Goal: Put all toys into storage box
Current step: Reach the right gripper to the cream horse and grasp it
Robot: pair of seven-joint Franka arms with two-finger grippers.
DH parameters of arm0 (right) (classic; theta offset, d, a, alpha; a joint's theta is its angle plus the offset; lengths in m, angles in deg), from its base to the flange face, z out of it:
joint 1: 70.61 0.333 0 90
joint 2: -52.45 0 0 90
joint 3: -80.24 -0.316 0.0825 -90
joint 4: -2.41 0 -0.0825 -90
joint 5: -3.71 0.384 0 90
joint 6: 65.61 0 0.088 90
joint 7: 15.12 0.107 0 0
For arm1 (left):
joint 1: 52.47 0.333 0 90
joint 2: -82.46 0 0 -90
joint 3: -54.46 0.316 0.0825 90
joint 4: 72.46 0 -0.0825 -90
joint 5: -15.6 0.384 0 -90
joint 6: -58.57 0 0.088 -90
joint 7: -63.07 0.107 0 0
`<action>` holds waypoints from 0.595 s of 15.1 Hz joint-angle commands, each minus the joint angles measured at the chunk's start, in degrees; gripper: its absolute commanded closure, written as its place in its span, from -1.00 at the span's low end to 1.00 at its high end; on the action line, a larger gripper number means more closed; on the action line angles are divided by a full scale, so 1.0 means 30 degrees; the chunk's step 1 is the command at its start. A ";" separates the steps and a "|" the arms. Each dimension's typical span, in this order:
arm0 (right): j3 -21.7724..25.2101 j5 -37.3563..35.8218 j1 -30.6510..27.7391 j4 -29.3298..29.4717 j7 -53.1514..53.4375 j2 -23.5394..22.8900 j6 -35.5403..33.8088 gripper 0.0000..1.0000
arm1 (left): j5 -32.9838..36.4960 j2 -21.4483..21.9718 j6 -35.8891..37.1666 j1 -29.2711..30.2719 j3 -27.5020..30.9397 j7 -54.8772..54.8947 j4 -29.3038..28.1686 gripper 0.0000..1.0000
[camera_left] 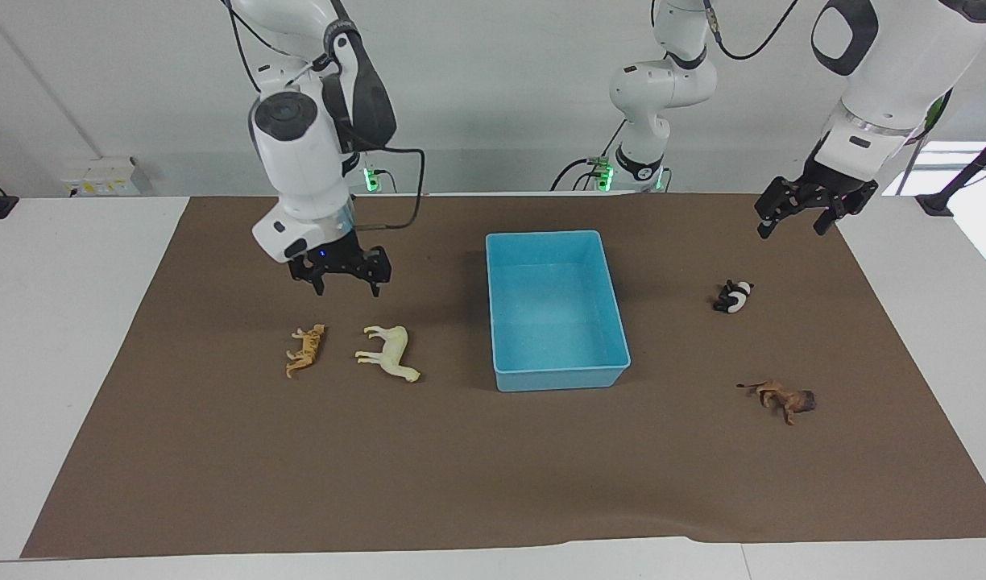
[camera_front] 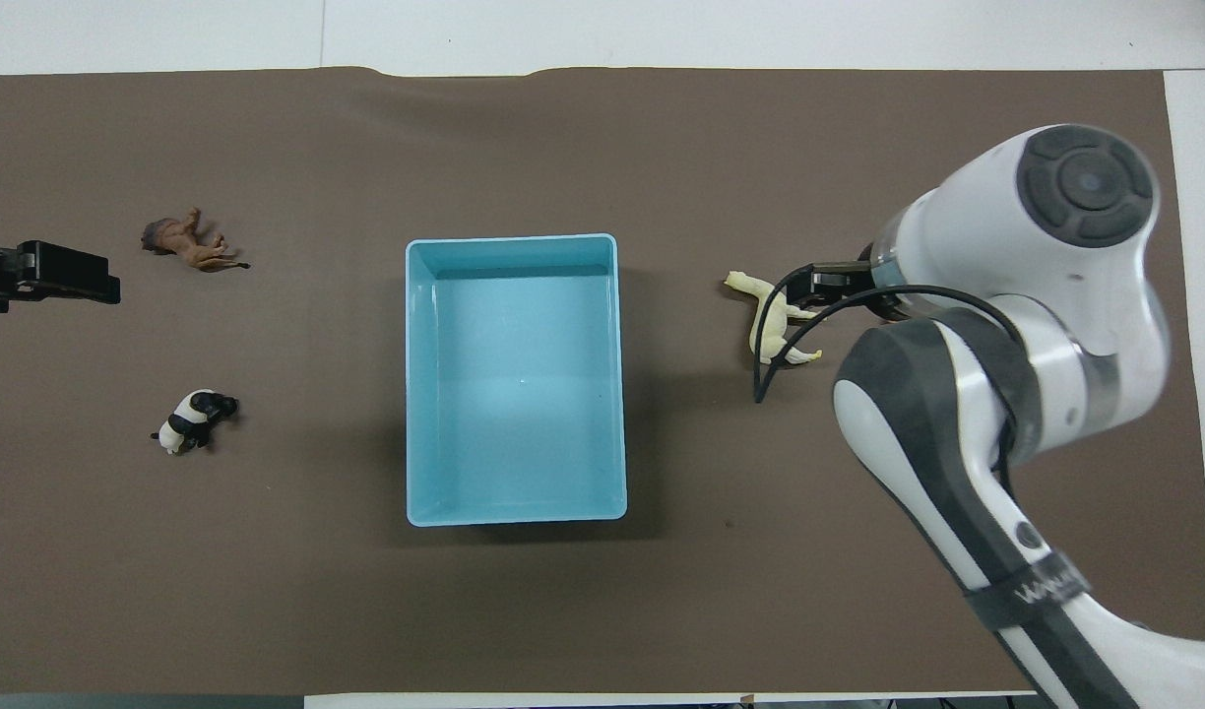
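Hovering Claw Hangs Over Two Toy Animals as Blue Box Sits Empty

Hanging above the brown mat (camera_left: 493, 483), the right gripper (camera_left: 344, 283) is poised in the air over the ground between the orange striped tiger (camera_left: 305, 350) and the cream-white horse (camera_left: 390, 353), its fingers spread wide and holding nothing. Both figurines lie on their sides toward the right arm's end of the mat, just beside each other but apart, the horse the closer of the two to the storage box (camera_left: 556, 377). In the overhead view the right arm hides the tiger and part of the horse (camera_front: 766, 330).

The light blue storage box (camera_front: 415, 394) stands near the middle of the mat (camera_front: 602, 611), with no toy inside it.

Toward the left arm's end of the mat, the black-and-white panda (camera_left: 733, 296) lies nearer the robots' edge, while the brown lion (camera_left: 783, 398) lies farther out, well apart from it. Neither touches the box.

The left gripper (camera_left: 797, 219) waits in the air over about the middle of the mat's edge on the left arm's end, jaws apart and empty. In the overhead view the left gripper (camera_front: 46, 276) shows only at the frame's edge.
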 commanded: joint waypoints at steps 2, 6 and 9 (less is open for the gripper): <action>0.0046 0.0137 -0.0063 0.0090 0.0174 -0.2201 0.2439 -1.00 | 0.0316 0.0359 0.0216 0.0067 -0.0024 0.0108 -0.0297 -1.00; 0.0046 0.0137 0.0143 -0.0841 0.0320 -0.3143 0.4369 -1.00 | 0.0316 0.0359 0.0216 0.0096 -0.0024 0.0108 -0.0297 -1.00; 0.0017 0.0137 0.0259 -0.1608 0.1254 -0.3143 0.5139 -1.00 | 0.0287 0.0359 0.0245 0.0067 -0.0024 0.0021 -0.0297 -1.00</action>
